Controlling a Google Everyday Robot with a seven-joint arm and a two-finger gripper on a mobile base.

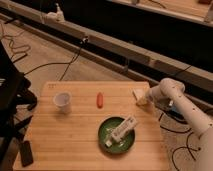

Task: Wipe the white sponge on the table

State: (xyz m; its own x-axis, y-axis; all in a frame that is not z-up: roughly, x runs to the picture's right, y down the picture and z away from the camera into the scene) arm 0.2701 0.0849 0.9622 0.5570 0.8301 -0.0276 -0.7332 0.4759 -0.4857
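Observation:
The white sponge (137, 94) is a small off-white pad lying flat near the far right edge of the light-wood table (75, 130). My gripper (144, 99) comes in from the right on the white arm (172, 95). It sits low over the table and right against the sponge's right side. Its tip partly hides that end of the sponge. I cannot tell whether it holds the sponge or only touches it.
A white paper cup (62, 101) stands at the left. A small orange-red object (99, 100) lies in the middle. A green plate (117, 136) with a long white object (123, 129) sits front centre. A black phone (26, 153) lies at the front left corner. Cables run across the floor.

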